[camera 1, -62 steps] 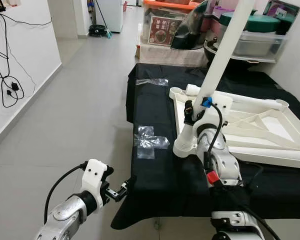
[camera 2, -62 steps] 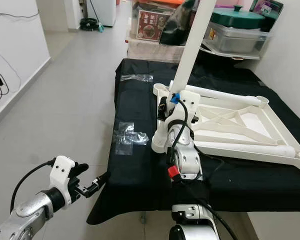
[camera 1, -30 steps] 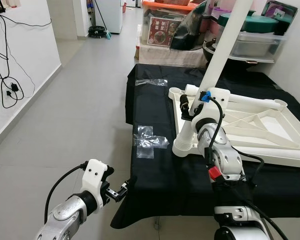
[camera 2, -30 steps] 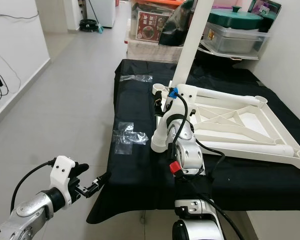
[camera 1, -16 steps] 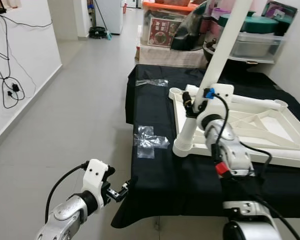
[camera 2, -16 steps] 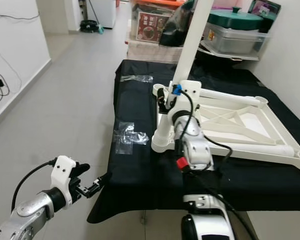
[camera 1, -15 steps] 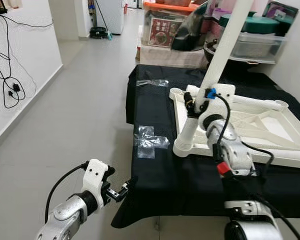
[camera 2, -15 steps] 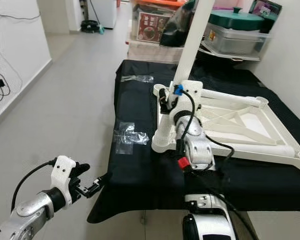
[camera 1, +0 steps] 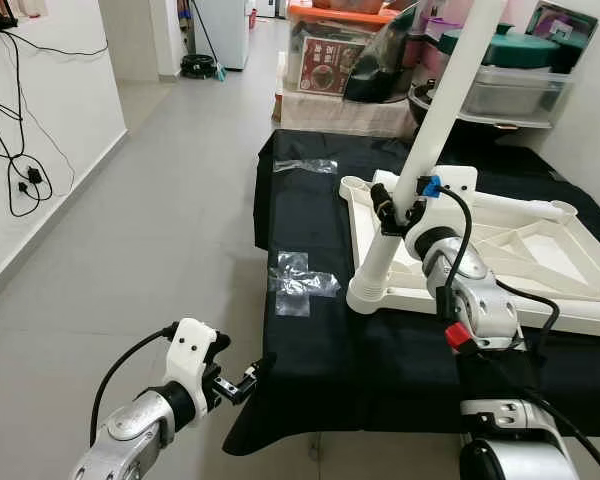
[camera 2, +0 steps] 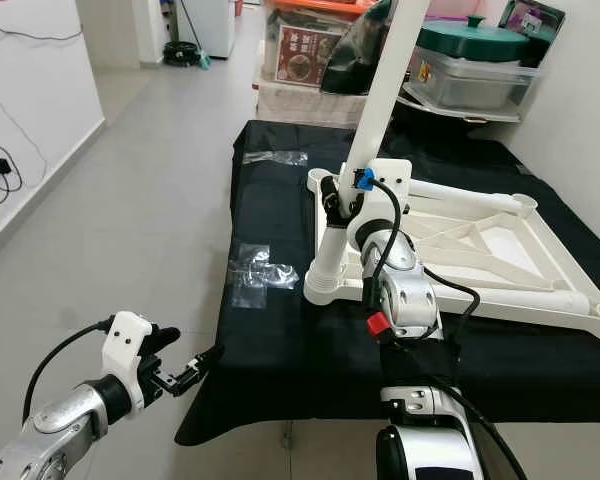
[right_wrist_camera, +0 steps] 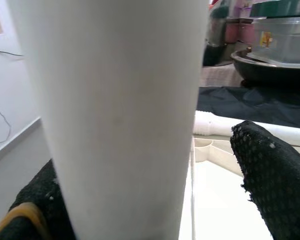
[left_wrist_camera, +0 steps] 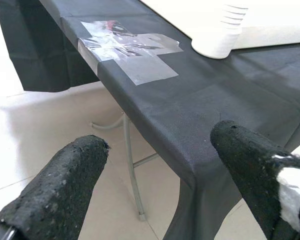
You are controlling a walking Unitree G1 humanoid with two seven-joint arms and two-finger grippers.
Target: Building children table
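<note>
Right hand (camera 1: 388,212) open around the white table leg (camera 1: 420,175), which stands tilted in the near-left corner socket of the upturned white table frame (camera 1: 540,262) on the black-covered tabletop (camera 1: 310,230). Left hand (camera 1: 252,373) open, empty, off the tabletop's near-left corner.

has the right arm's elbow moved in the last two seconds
Yes. Against the upside-down white tabletop, it swung toward the robot's right, while the right tool remains at the white table leg.

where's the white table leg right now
The white table leg stands tilted in the near left corner socket of the upturned white tabletop on the black cloth, with the right gripper around it low down.
</note>
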